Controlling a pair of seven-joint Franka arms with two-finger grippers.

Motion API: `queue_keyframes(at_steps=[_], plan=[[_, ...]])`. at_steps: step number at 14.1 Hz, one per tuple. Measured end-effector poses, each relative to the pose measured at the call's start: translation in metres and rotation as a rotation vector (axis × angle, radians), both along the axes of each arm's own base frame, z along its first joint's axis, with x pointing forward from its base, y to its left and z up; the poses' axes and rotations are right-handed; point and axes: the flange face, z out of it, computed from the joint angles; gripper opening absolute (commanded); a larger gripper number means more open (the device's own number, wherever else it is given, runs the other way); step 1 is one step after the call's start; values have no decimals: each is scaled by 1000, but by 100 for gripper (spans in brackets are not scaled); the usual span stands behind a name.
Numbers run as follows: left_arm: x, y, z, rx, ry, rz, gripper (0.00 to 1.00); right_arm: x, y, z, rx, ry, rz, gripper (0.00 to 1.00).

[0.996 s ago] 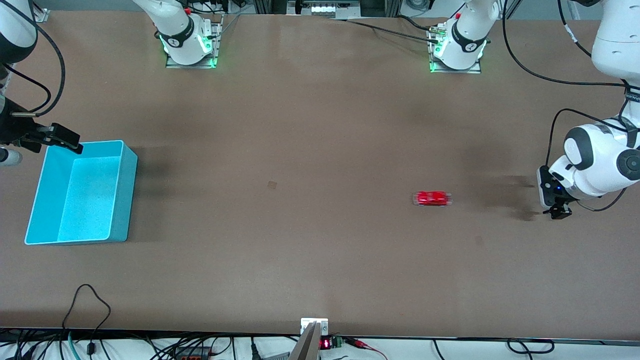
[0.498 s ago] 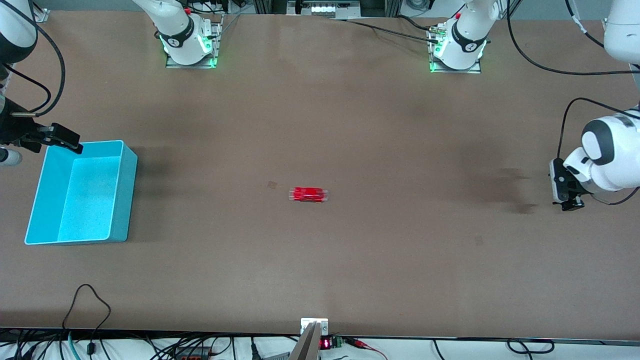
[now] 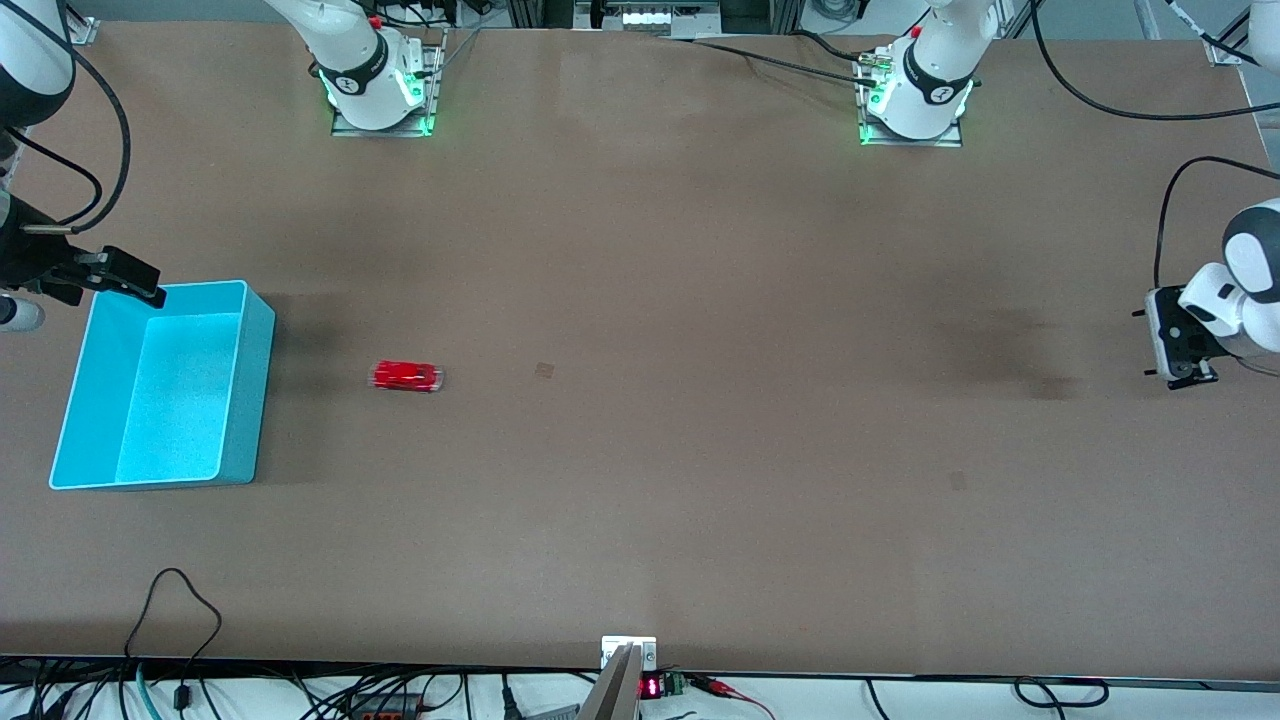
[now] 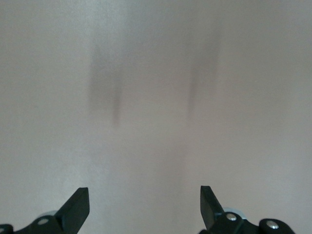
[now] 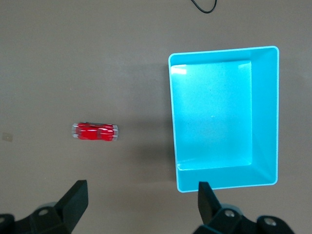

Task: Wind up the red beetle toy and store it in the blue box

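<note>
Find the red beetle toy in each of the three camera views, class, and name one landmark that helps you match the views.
Front view: the red beetle toy sits on the table beside the blue box, toward the right arm's end.
Left wrist view: not in it; only bare table shows.
Right wrist view: the toy lies on the table, apart from the box.
Shared landmark: the blue box.

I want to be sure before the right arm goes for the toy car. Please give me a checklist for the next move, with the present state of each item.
1. Red beetle toy on the table, not in the blue box: ok.
2. Toy standing still: not yet; it looks smeared in the front view.
3. Blue box empty and upright: ok.
4. Right tool open and holding nothing, over the table beside the box: ok.
5. Left tool open, away at the left arm's end of the table: ok.
6. Toy wound: cannot tell.
</note>
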Motion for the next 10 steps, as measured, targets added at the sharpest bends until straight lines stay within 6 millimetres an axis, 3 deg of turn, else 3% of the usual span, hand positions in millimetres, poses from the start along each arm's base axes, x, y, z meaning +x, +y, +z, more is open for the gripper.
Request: queue_keyframes(at_steps=[5,10], plan=[[0,0,51,2,52,67,100,0,0,0,0,0,0,100],[14,-22,93,15,99,153,100,1,0,-3,0,6,0,100]])
